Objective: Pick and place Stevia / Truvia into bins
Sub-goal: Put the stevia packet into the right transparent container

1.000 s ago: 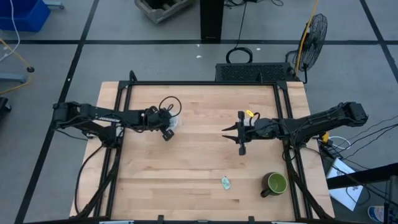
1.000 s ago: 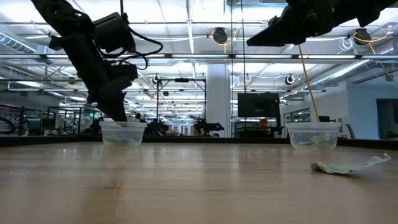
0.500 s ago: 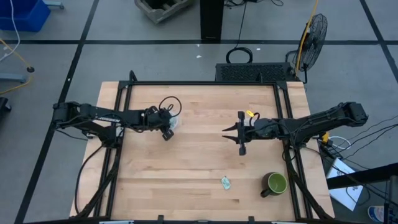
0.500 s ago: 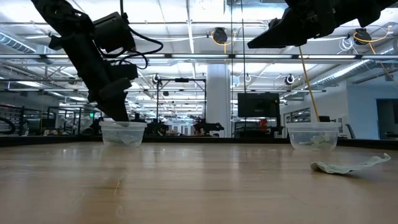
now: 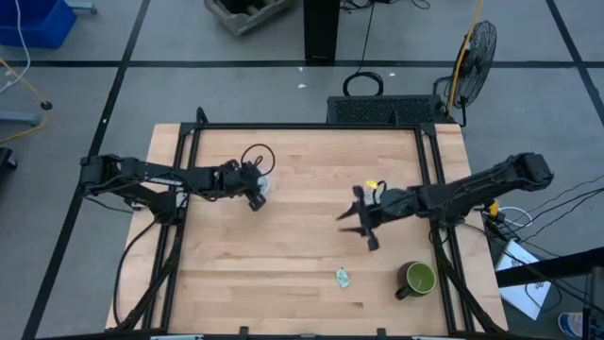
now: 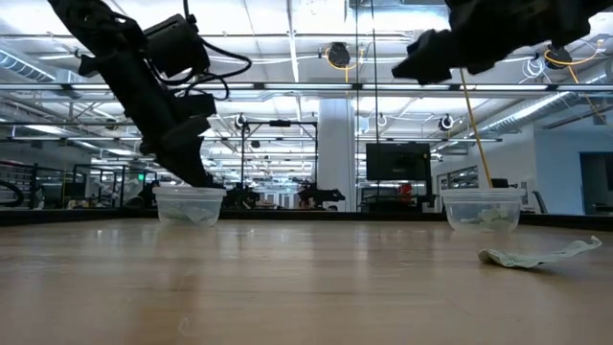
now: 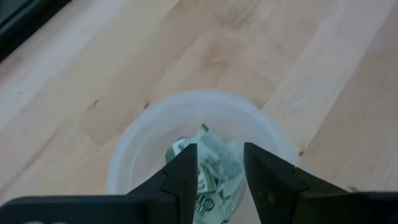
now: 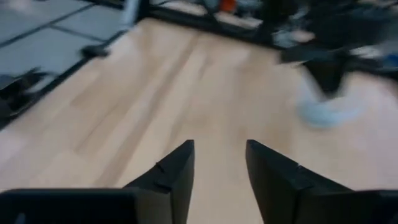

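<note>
One Stevia / Truvia sachet [image 5: 343, 277] lies loose on the near part of the wooden table [image 5: 302, 255], right of centre, just left of the dark green mug [image 5: 418, 279]. From above its long axis runs roughly far to near with a slight tilt. In the low view the same sachet [image 6: 533, 255] shows as a crumpled, pale paper strip lying flat, its right end curling up off the wood.

The left bin [image 6: 189, 204], a clear round plastic cup with a whitish rim, stands on the far left part of the table; the left wrist view looks straight down into it [image 7: 134, 140] and shows crumpled green-and-white sachets [image 7: 211, 168] piled inside. The left gripper [image 7: 219, 163] hangs directly above this cup, its dark fingers parted with nothing between them. The right bin [image 6: 482, 208], alike in shape, stands to the right and also holds pale sachets; from above it is mostly hidden under the right arm.

The right gripper [image 5: 363, 218] hovers above the table's middle right, well apart from the loose sachet, its two fingers spread and empty. Nothing stands between it and the sachet except bare plank wood with long, pale grain. A black metal frame [image 5: 179, 236] runs along the table's sides.
</note>
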